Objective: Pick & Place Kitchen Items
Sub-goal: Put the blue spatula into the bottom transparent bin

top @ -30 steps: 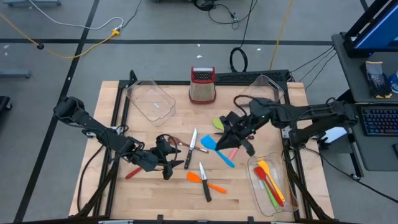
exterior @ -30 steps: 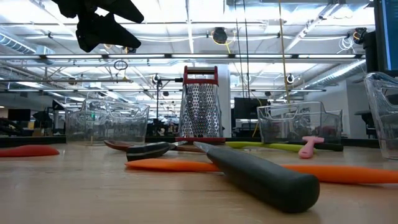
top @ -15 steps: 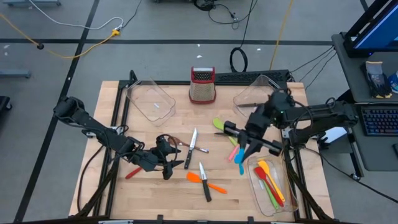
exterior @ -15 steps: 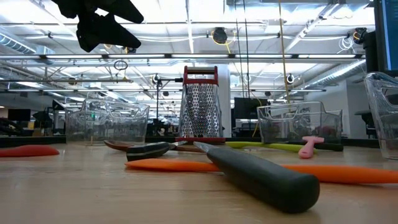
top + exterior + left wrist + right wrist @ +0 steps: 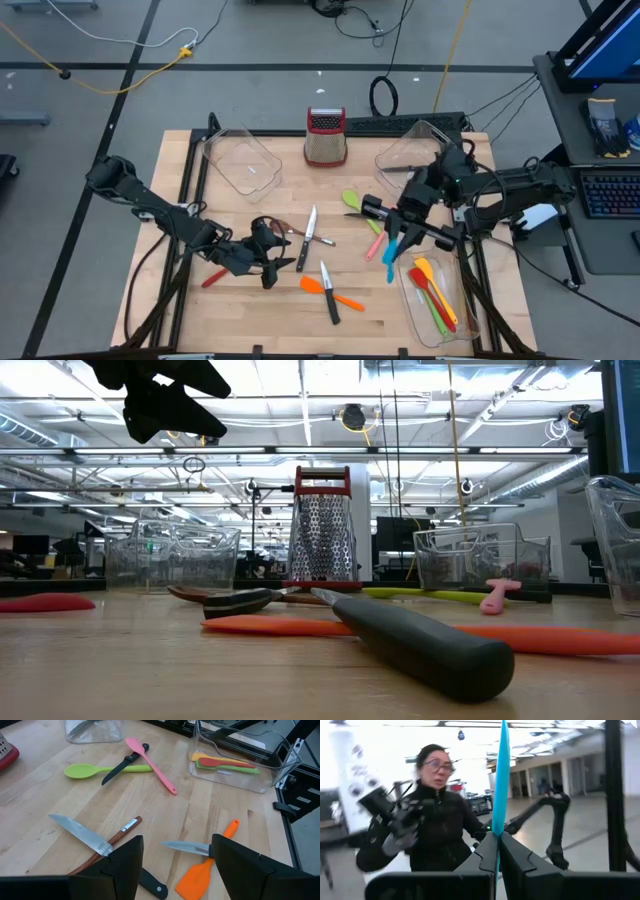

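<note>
My right gripper (image 5: pixel 397 232) is up over the table's right side, shut on a blue spatula (image 5: pixel 390 258), beside the near right bin (image 5: pixel 448 322) that holds yellow, red and green utensils. My left gripper (image 5: pixel 266 252) hangs open over the left middle of the table, above a steel knife (image 5: pixel 80 834), a brown spoon (image 5: pixel 122 831) and an orange spatula (image 5: pixel 200 872). The other items lying flat on the wood are a green spoon (image 5: pixel 350 198), a pink spatula (image 5: pixel 374 246), a second black-handled knife (image 5: pixel 329 296) and a red utensil (image 5: pixel 213 277). My right gripper pinches the blue spatula between its two fingers (image 5: pixel 487 851), which lie across its length. The spatula (image 5: pixel 500 780) shows edge-on and sticks far out past the fingers. It is lifted clear of the table. Which part of the spatula the fingers are on cannot be told.
A steel box grater with a red top (image 5: pixel 325 136) stands at the far middle. An empty clear bin sits at the far left (image 5: pixel 240 160) and one holding a knife at the far right (image 5: pixel 415 150). A person (image 5: pixel 432 820) stands in the room beyond the table.
My right gripper has risen and gone toward the table's right edge, toward the near right bin, tipping its fingers upward and rolling. The blue spatula, which was already held up in it, is lifted higher and turned about with it.
</note>
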### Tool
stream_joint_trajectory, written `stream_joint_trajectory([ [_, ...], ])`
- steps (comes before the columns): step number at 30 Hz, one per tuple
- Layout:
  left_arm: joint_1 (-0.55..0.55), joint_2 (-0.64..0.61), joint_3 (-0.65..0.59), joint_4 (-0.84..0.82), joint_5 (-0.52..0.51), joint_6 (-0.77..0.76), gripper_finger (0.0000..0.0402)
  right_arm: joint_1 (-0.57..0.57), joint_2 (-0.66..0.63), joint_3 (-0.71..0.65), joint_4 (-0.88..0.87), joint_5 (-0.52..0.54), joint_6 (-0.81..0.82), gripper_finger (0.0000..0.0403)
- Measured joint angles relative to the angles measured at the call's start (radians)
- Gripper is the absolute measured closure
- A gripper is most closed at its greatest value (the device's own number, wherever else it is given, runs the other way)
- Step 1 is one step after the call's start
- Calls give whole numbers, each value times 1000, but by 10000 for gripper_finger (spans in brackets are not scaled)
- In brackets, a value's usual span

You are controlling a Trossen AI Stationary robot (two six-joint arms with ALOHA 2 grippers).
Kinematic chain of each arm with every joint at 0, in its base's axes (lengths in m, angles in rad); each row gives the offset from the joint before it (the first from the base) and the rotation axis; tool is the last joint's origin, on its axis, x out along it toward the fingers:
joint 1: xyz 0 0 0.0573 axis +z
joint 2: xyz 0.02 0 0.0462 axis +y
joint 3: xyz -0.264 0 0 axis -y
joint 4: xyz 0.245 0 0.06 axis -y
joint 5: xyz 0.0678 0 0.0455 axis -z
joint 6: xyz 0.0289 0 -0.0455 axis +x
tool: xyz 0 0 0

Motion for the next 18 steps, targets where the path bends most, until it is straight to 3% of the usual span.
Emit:
stream_joint_trajectory([
  [9, 0, 0, 0, 0, 0, 2, 160, 0, 0, 0, -276, 253, 240, 403],
  [18, 0, 0, 0, 0, 0, 0, 160, 0, -14, 0, -597, 406, 406, 403],
])
